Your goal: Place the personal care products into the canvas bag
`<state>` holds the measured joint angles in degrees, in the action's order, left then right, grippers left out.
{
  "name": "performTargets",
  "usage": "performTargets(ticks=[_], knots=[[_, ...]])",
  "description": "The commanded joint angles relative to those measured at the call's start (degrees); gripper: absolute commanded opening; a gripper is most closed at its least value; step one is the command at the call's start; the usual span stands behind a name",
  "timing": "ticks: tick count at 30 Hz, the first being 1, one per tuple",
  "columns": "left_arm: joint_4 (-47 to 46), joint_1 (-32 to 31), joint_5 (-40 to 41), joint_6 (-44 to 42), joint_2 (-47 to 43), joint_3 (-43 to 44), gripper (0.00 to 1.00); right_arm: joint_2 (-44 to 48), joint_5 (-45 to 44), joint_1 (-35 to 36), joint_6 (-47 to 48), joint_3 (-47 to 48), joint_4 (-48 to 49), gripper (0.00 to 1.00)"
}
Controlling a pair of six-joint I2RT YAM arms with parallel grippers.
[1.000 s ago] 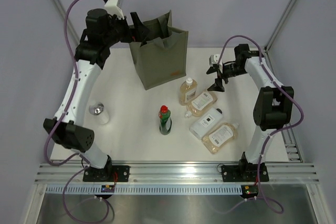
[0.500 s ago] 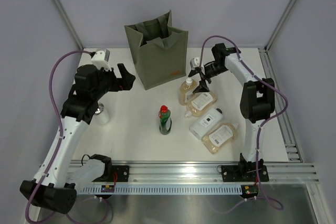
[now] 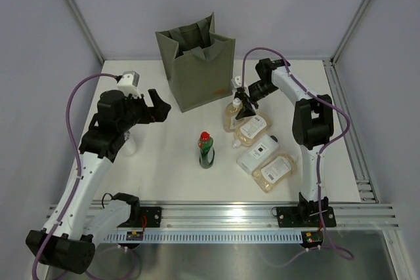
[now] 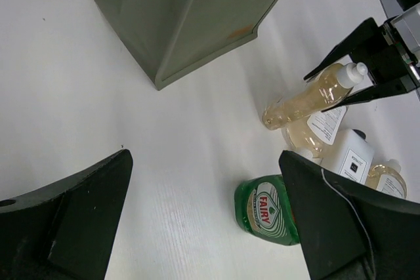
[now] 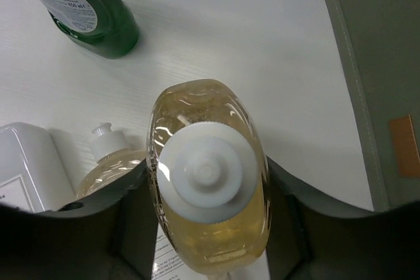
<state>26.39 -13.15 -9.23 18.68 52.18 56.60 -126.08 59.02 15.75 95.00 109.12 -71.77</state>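
Bag (image 3: 197, 73) just beside upright amber bottle (image 3: 233, 115)

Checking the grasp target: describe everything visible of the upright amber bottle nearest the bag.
Clear plastic bottle of amber liquid, oval in section, with a white ribbed cap. It stands upright on the white table, close beside the canvas bag but apart from it. The right gripper's fingers grip its upper part.
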Motion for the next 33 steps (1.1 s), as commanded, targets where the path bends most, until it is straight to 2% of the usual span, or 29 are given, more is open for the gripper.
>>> performTargets(ticks=[1,2,3,4,6,7,8,9,10,11,12,14,15,18,23,27,29,31,33], knots=[[-3.72,0.23,-2.63,0.49,-0.50,-0.87,0.99,0.05,1.00,0.25,3.60,2.85,-5.31,0.37],[-3.63,0.23,-3.59,0.31,-0.07,-0.96,0.99,0.22,1.61,0.25,2.74,3.11,-4.88,0.28],[-3.28,0.23,-3.86,0.13,0.20,-0.96,0.99,1.01,1.88,0.16,0.56,3.12,-3.92,0.06],[-2.49,0.23,-4.04,-0.22,0.46,-0.79,0.99,1.54,2.32,0.16,-5.47,2.94,-2.25,0.00],[-1.96,0.23,-4.65,-0.31,0.90,-0.79,0.99,4.59,3.64,0.07,-15.14,0.58,6.87,0.00],[-1.70,0.23,-4.57,-0.39,0.99,-0.79,0.99,5.92,3.82,-0.10,-27.90,-0.83,11.78,0.00],[-1.70,0.23,-4.65,-0.40,0.99,-1.05,0.99,7.33,3.47,-0.10,-34.03,-2.32,20.96,0.00],[-1.87,0.23,-4.74,-0.31,0.99,-1.23,0.99,10.04,3.12,-0.10,-46.10,-5.29,25.14,0.00],[-2.04,0.23,-4.65,-0.22,0.90,-1.31,0.99,11.20,2.77,-0.10,-53.18,-6.80,29.80,0.00],[-2.22,0.23,-4.65,-0.05,0.82,-1.49,0.99,12.34,1.11,-0.10,-60.04,-8.38,38.72,0.00],[-2.48,0.23,-4.74,0.22,0.81,-1.75,0.99,14.09,0.83,-0.28,-71.59,-10.66,41.85,0.00],[-2.66,0.23,-4.65,0.57,0.81,-1.93,0.99,15.07,0.31,-0.37,-81.51,-13.21,48.69,0.00],[-2.75,0.23,-4.65,0.75,0.73,-2.10,0.99,15.77,0.21,-0.37,-90.17,-14.02,50.48,0.00],[-2.66,0.23,-4.56,0.83,0.64,-2.19,0.99,16.57,-0.22,-0.45,-103.38,-16.04,54.97,0.00],[-1.78,0.23,-4.21,1.01,0.64,-1.93,0.99,18.24,1.61,-1.51,-118.71,-17.19,65.32,0.00],[-1.43,0.23,-4.04,1.36,0.38,-2.11,0.99,19.90,4.42,-2.12,-130.91,-12.81,68.42,0.00],[-1.34,0.23,-3.69,1.36,0.20,-2.37,0.99,21.05,6.27,-2.12,-135.15,-11.39,72.54,0.00],[-1.61,0.23,-3.60,1.45,0.20,-2.46,0.99,22.72,6.89,-2.12,-143.93,-11.13,79.63,0.00],[-1.69,0.23,-3.60,1.62,0.29,-2.55,0.99,23.25,6.90,-1.95,-149.81,-8.67,81.34,0.00]])
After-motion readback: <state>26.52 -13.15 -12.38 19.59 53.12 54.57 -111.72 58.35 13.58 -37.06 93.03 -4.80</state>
